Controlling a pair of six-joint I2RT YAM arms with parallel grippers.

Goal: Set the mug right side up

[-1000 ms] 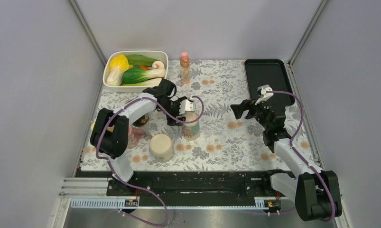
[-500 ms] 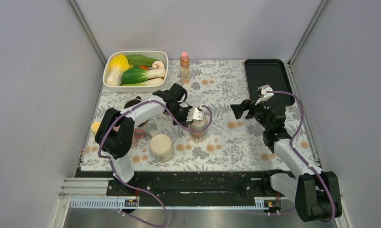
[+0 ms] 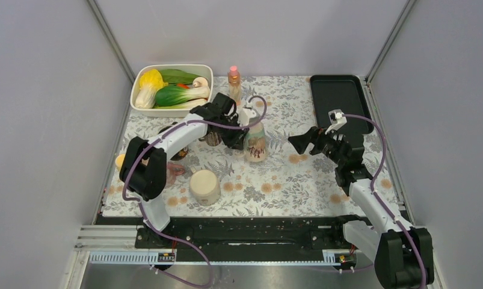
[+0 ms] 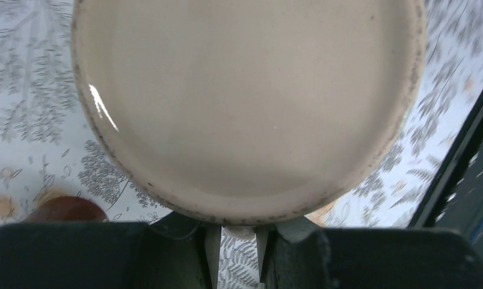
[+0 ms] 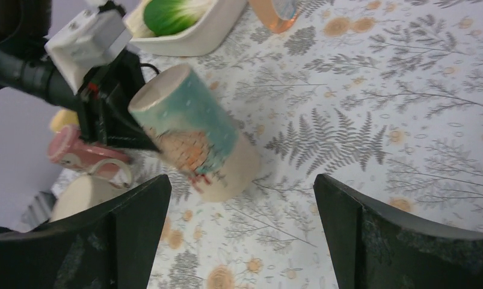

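Note:
The mug (image 3: 255, 146), teal and orange with beige ends, leans tilted over the flowered cloth near the middle. My left gripper (image 3: 241, 132) is at its left side, and its fingers look shut on the mug's handle. In the left wrist view the mug's round beige end (image 4: 245, 102) fills the frame above the nearly closed left gripper (image 4: 237, 253). The right wrist view shows the mug (image 5: 193, 129) slanting, lower end close to the cloth, with the left gripper (image 5: 136, 135) on it. My right gripper (image 3: 296, 139) hangs open to the mug's right; its jaws (image 5: 242, 180) stand wide apart, nothing between them.
A beige cup (image 3: 204, 186) stands upside down near the front, with a pink mug (image 3: 174, 169) beside it. A white tub of vegetables (image 3: 141, 107) and a small bottle (image 3: 234, 84) stand at the back. A black tray (image 3: 341, 96) lies back right. A brown cup (image 3: 212, 139) sits under the left arm.
My left gripper has shut on the mug and carried it back and to the right, tipping it over. The right gripper has shifted slightly left, still open.

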